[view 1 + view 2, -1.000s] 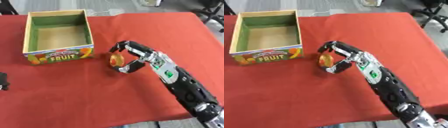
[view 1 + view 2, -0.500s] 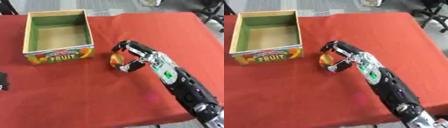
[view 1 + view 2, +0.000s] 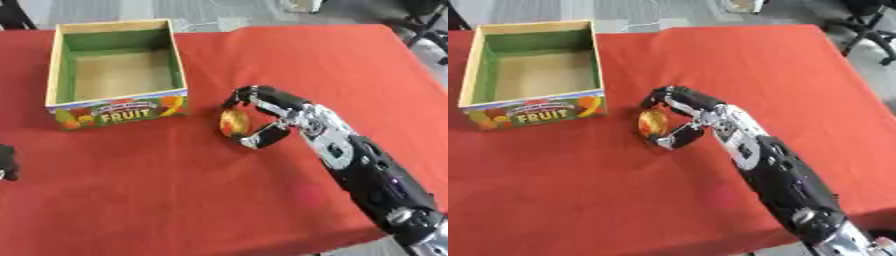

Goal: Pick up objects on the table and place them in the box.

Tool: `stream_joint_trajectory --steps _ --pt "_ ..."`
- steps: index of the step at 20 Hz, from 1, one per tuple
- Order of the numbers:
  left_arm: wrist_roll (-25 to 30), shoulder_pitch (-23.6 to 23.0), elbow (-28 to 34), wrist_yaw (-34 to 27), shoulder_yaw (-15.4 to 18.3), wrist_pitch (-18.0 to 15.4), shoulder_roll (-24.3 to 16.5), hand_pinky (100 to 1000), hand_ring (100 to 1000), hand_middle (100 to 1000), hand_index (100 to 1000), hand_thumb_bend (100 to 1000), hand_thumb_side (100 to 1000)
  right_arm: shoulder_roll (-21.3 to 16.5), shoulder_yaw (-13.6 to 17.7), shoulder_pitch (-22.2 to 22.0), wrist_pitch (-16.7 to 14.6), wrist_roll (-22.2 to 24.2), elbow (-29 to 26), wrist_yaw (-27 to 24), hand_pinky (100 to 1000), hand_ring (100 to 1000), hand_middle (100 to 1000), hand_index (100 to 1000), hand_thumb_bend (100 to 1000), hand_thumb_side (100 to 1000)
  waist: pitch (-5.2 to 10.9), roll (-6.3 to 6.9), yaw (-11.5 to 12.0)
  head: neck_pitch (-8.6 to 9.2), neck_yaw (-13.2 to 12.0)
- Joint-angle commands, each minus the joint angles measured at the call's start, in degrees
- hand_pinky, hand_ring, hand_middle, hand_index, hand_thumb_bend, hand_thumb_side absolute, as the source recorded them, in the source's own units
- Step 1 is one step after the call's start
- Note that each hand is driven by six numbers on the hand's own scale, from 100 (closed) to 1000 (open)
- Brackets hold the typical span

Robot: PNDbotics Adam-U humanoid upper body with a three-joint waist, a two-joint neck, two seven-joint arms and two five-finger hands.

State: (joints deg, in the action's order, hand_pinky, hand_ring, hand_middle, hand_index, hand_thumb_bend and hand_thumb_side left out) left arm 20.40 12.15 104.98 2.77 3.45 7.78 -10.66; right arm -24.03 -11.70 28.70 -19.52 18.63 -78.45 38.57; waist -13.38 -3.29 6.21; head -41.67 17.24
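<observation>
Right hand: your right hand (image 3: pixel 273 120) is curled round the fruit (image 3: pixel 232 123), fingers arched over the top, thumb hooked in below; black segmented fingers, silver metal at the knuckles and wrist.
Right arm: runs in from the lower right corner, glossy black shell with a small violet-blue light.
Fruit: small rounded piece, smooth yellow-orange skin with a reddish patch, sitting on the tablecloth (image 3: pixel 175 190), just right of the box's front corner, apart from it.
Box: open-top box (image 3: pixel 533 107), rectangular, pale wood rim, green inner walls, plain tan floor. Front panel is printed with bright fruit pictures and the word FRUIT. You can see nothing inside it.
Tablecloth: red fabric, matte, lies flat with faint creases, covers the whole table.
Left hand: only a dark bit shows at the left edge of the left eye view (image 3: pixel 6 162), low down on the cloth; you can't tell how its fingers are set.
</observation>
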Motion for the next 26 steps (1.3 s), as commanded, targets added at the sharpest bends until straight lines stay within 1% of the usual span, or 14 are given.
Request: stream_joint_trajectory --steps 1,4,7,9,10,11,12,13,14,15,16,18,22,26 --pt "0.2 0.3 0.7 0.1 0.1 -0.1 -1.0 492 511 526 516 327 373 -1.4 0.3 0.6 -0.3 0.7 -0.3 1.5 737 801 724 824 339 169 0.99 0.29 -0.1 0.02 0.0" --pt "0.2 0.3 0.7 0.1 0.1 -0.2 -1.0 492 511 526 516 328 373 -1.3 0.2 0.5 -0.5 1.4 0.0 2.2 739 808 731 826 338 172 0.99 0.35 -0.1 -0.01 0.0" --pt "0.1 0.3 0.7 0.1 0.1 -0.2 -1.0 492 511 526 516 328 373 -1.3 0.3 0.5 -0.6 2.1 0.1 2.7 704 783 713 806 327 158 0.98 0.39 -0.1 -0.01 0.0" --pt "0.1 0.3 0.7 0.1 0.1 -0.2 -1.0 492 511 526 516 328 373 -1.3 0.3 0.5 -0.5 2.1 0.1 2.9 704 783 713 806 327 158 0.98 0.4 -0.1 0.01 0.0" --pt "0.1 0.3 0.7 0.1 0.1 -0.2 -1.0 492 511 526 515 328 373 -1.3 0.5 0.6 -0.3 1.8 0.1 3.0 578 676 612 745 253 100 0.98 0.41 -0.1 0.02 0.0" --pt "0.1 0.3 0.7 0.1 0.1 -0.2 -1.0 492 511 526 515 328 373 -1.3 0.5 0.6 0.0 1.4 0.1 3.2 578 676 612 745 253 100 0.99 0.42 -0.1 0.03 0.0" --pt "0.1 0.3 0.7 0.1 0.1 -0.2 -1.0 492 512 526 516 328 373 -1.3 0.5 0.6 0.3 1.0 0.1 3.4 506 604 560 709 196 100 0.99 0.43 -0.1 0.04 0.0" --pt "0.1 0.3 0.7 0.1 0.1 -0.2 -1.0 492 512 526 516 328 373 -1.3 0.6 0.6 0.6 0.6 0.1 3.5 483 584 542 696 173 100 1.0 0.43 -0.1 0.05 0.0" --pt "0.1 0.3 0.7 0.1 0.1 -0.2 -1.0 492 512 526 516 328 373 -1.3 0.5 0.6 0.8 0.3 0.2 3.7 435 544 506 662 120 100 1.01 0.44 -0.1 0.07 0.0" --pt "0.1 0.3 0.7 0.1 0.1 -0.2 -1.0 492 512 526 515 327 373 -1.3 0.5 0.6 1.0 0.0 0.2 3.9 419 532 492 647 101 100 1.02 0.45 -0.1 0.08 0.0" --pt "0.1 0.3 0.7 0.1 0.1 -0.2 -1.0 492 512 526 515 328 373 -1.3 0.5 0.6 1.2 -0.3 0.2 4.0 383 505 463 609 100 100 1.03 0.45 -0.1 0.08 0.0" --pt "0.2 0.3 0.7 0.1 0.1 -0.2 -1.0 492 512 526 515 328 373 -1.3 0.5 0.6 1.4 -1.0 0.4 4.3 344 476 437 577 100 100 1.03 0.46 -0.1 0.1 0.0" --pt "0.1 0.3 0.6 0.1 0.1 -0.2 -1.0 492 512 526 515 328 373 -1.4 0.7 0.7 1.9 -3.6 0.3 4.4 230 389 333 472 100 100 1.04 0.48 -0.2 0.13 -0.1" --pt "0.1 0.3 0.6 0.0 0.1 -0.2 -1.0 492 512 526 515 328 373 -1.6 1.0 0.8 2.5 -6.4 -0.5 3.2 206 373 295 435 100 100 1.05 0.5 -0.2 0.17 -0.1"
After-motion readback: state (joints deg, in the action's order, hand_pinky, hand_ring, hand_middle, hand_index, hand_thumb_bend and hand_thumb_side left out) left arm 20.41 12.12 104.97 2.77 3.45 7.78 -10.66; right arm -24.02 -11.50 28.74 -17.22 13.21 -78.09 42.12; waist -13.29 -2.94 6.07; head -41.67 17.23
